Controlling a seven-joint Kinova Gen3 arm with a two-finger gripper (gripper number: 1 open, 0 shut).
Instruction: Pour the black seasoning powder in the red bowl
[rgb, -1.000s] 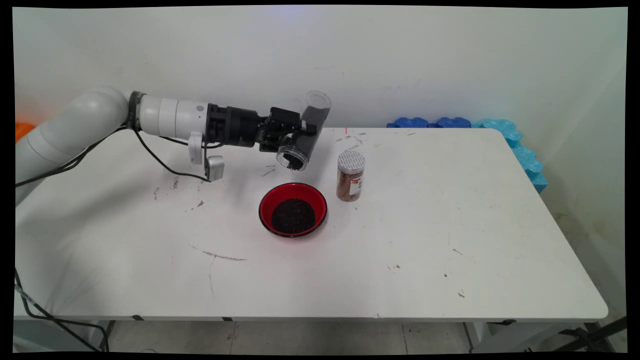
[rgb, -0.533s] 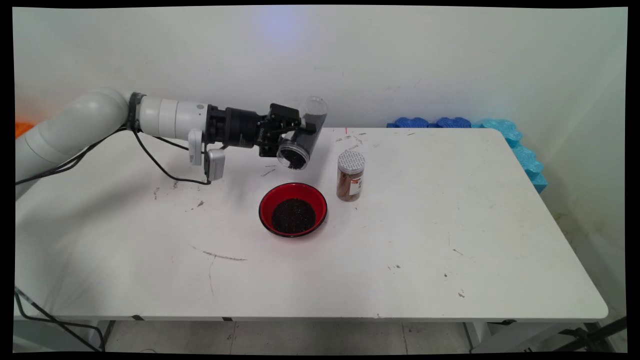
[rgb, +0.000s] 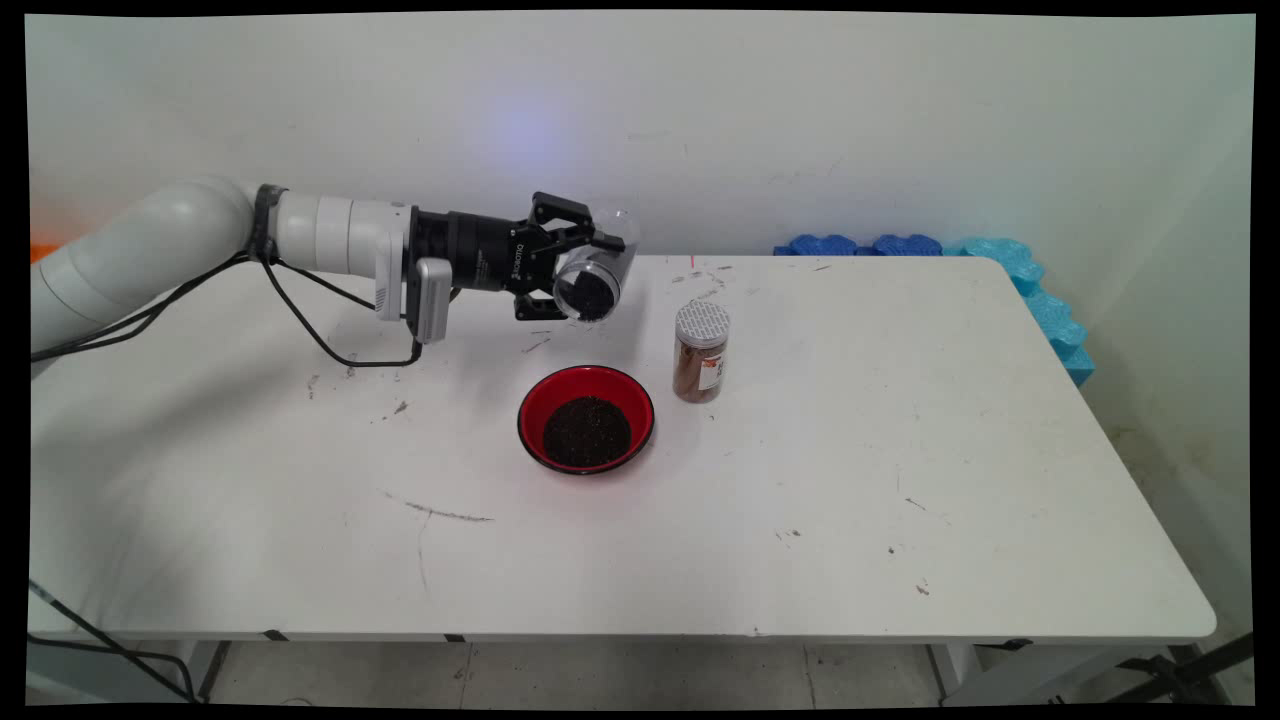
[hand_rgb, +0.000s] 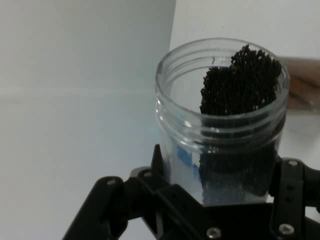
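Note:
My gripper (rgb: 590, 270) is shut on a clear plastic jar (rgb: 595, 280) partly filled with small black grains. The jar lies nearly level in the air, its open mouth turned toward the camera. In the hand view the clear jar (hand_rgb: 222, 125) fills the middle, with the black grains (hand_rgb: 240, 85) heaped against one side of its mouth and the gripper (hand_rgb: 220, 195) clasping its body. Below and slightly in front of the jar a red bowl (rgb: 586, 418) sits on the table, holding a pile of the same black grains (rgb: 586, 430).
A capped jar of brown powder (rgb: 701, 351) stands upright just right of the bowl. Blue foam blocks (rgb: 940, 250) line the table's far right corner and right edge. Black cables (rgb: 330, 340) hang under the arm. The white table (rgb: 850, 480) bears scuff marks.
The jar has rotated from steeply tipped, mouth down over the bowl, to nearly level. The wrist turned. No grains are falling now.

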